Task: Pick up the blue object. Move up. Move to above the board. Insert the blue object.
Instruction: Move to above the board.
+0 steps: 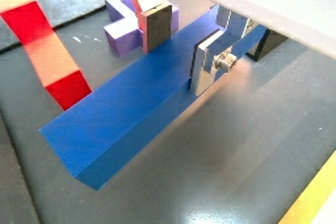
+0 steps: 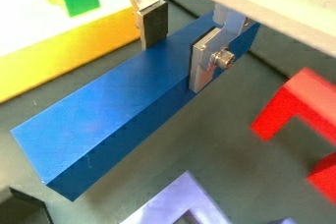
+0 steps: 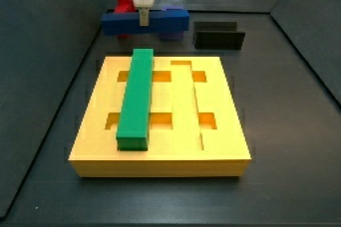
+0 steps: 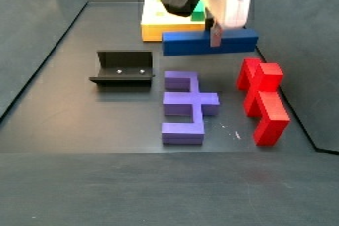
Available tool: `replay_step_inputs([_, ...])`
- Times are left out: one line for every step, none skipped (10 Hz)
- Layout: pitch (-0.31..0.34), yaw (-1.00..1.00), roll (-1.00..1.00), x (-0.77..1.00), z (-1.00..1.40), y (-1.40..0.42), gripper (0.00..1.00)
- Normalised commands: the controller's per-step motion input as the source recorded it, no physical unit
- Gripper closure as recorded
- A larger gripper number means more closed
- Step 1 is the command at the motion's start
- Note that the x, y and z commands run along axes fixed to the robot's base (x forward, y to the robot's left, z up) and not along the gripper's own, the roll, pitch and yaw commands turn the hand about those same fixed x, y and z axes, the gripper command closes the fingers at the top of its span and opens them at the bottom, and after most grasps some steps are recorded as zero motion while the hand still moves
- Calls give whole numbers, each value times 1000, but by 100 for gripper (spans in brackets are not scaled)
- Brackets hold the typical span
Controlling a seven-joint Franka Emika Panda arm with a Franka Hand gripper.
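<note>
The blue object (image 1: 132, 110) is a long dark-blue bar held above the grey floor beside the board; it also shows in a wrist view (image 2: 118, 115) and in both side views (image 3: 144, 22) (image 4: 209, 42). My gripper (image 1: 184, 49) (image 2: 178, 46) stands over the middle of it, with one finger against each long side, shut on the bar. In the side views the gripper (image 4: 216, 30) (image 3: 140, 10) reaches straight down to it. The board (image 3: 220, 141) is the big yellow block with grooves and square cut-outs, also seen in a side view (image 4: 159, 17) and in a wrist view (image 2: 53, 51).
A long green bar (image 3: 138, 97) lies in a groove of the board. A purple E-shaped block (image 4: 185, 106) and a red piece (image 4: 263, 101) lie on the floor near the blue bar. The dark fixture (image 4: 122, 68) (image 3: 220, 35) stands to one side.
</note>
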Motion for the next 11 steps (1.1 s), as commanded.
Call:
replay_step_inputs([0,0,0,0,1400,0,100])
replay_step_inputs([21,-9,2,-8,1400,3,100])
replay_step_inputs([34,-7,-19,-36,1400,-5,100])
replay_step_inputs([9,-4,-59,-3,1400,3,100])
replay_step_inputs([39,-10,-74,24,1400,2,100])
replay_step_inputs([70,-12,-80,-1,1400,-2,100])
replay_step_inputs([55,-9,-72,4,1400,4,100])
replay_step_inputs([64,-12,-64,28,422,10,100])
replay_step_inputs([24,1000,2,369,269,-1400,100])
replay_step_inputs([20,1000,13,383,207,-1400,100])
replay_step_inputs([31,1000,21,396,193,-1400,100])
